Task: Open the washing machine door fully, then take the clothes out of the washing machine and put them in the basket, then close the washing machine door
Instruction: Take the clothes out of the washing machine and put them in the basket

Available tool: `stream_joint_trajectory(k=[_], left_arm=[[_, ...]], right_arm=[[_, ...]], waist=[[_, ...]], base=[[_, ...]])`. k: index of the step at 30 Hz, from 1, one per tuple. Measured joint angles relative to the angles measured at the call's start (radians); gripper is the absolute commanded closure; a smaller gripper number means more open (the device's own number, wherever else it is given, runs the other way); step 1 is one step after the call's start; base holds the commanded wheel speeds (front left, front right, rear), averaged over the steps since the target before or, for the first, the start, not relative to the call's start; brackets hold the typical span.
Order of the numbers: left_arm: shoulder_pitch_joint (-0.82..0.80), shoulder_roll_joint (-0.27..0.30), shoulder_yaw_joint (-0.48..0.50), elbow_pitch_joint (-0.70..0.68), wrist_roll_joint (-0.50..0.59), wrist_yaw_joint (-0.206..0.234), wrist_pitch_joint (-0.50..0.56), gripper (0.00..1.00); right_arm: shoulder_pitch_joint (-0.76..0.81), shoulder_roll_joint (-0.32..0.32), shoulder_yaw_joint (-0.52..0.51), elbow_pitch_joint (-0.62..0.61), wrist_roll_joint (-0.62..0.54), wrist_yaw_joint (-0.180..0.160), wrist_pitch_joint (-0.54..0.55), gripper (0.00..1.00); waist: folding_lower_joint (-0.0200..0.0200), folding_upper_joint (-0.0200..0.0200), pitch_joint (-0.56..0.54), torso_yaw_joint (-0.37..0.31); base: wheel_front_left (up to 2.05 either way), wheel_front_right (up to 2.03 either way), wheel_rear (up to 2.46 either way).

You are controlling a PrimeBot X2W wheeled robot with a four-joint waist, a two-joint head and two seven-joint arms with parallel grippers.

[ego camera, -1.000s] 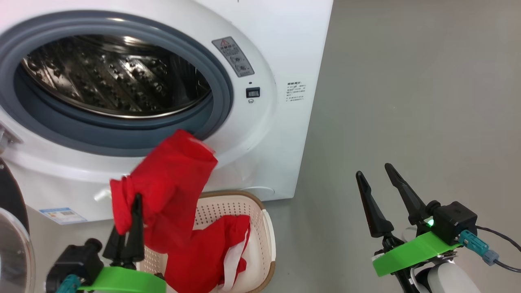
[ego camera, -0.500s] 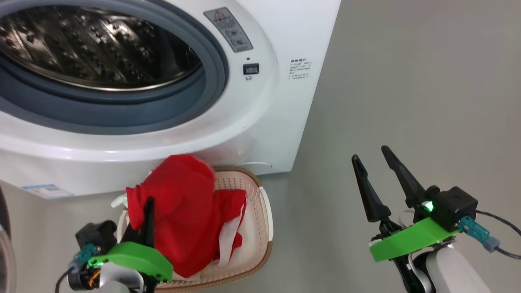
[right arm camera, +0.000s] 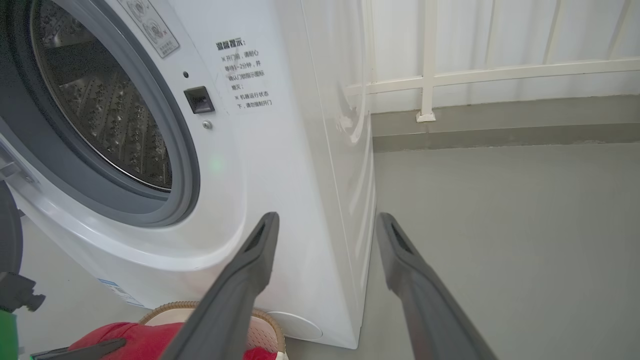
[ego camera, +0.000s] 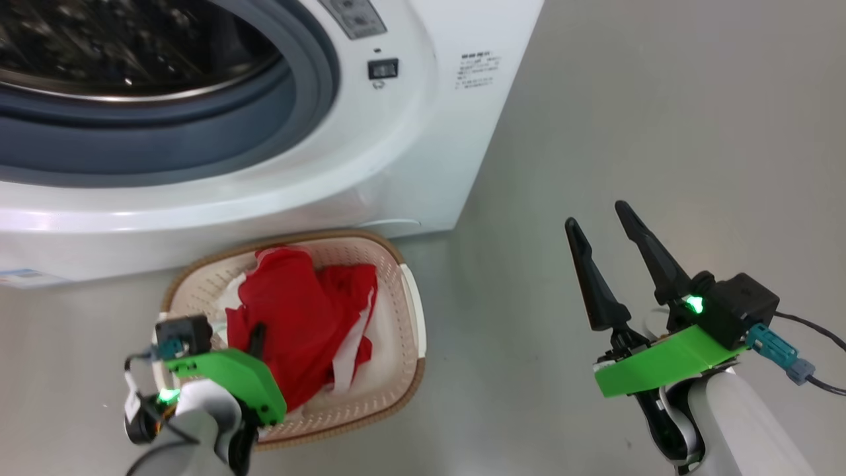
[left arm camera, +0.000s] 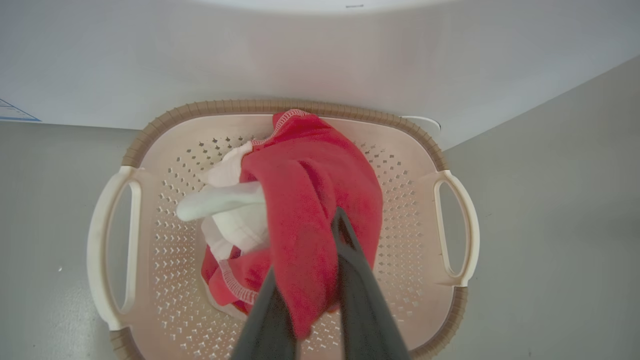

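The white washing machine (ego camera: 396,132) stands with its steel drum (ego camera: 119,46) uncovered. Of the washing machine door, a dark sliver of rim (right arm camera: 6,225) shows at the right wrist view's left edge. Below the machine's front sits the cream basket (ego camera: 403,311) with its brown rim (left arm camera: 280,106). Red and white clothes (ego camera: 310,311) lie inside it. My left gripper (ego camera: 254,334) reaches down into the basket, shut on a red garment (left arm camera: 305,200) pinched between its fingers (left arm camera: 350,250). My right gripper (ego camera: 596,215) hovers open over the floor to the right, holding nothing.
Bare grey floor (ego camera: 661,99) spreads to the right of the machine. A white railing (right arm camera: 450,75) and low kerb run along the far wall behind it. A blue label sticker (left arm camera: 12,112) marks the machine's lower front.
The head camera has tilted downward. My left gripper has carried the red garment from in front of the drum opening down into the basket. The right gripper has hardly moved.
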Motion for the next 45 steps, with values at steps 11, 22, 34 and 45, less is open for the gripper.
stream_joint_trajectory(k=[11, 22, 34, 45], left_arm=[[-0.102, 0.029, 0.006, 0.128, -0.041, -0.008, 0.125, 1.00], [-0.123, 0.049, -0.030, 0.142, -0.030, 0.005, 0.162, 0.82], [-0.129, 0.038, -0.067, 0.142, -0.004, 0.000, -0.021, 0.00], [-0.016, 0.037, -0.052, -0.023, 0.000, -0.006, -0.076, 0.00]], right_arm=[[-0.052, 0.011, 0.026, -0.004, 0.009, 0.000, 0.000, 0.00], [-0.077, 0.017, 0.030, -0.002, 0.014, 0.000, 0.000, 0.00], [-0.073, 0.017, 0.026, 0.025, 0.009, 0.000, 0.000, 0.00], [-0.022, 0.005, -0.005, 0.060, -0.013, 0.000, 0.000, 0.00]], waist=[[0.0000, 0.0000, 0.101, -0.059], [0.0000, 0.0000, 0.158, -0.103], [0.0000, 0.0000, 0.093, -0.072], [0.0000, 0.0000, -0.021, -0.027]], base=[[0.00, 0.00, 0.00], [0.00, 0.00, 0.00], [0.00, 0.00, 0.00], [0.00, 0.00, 0.00]])
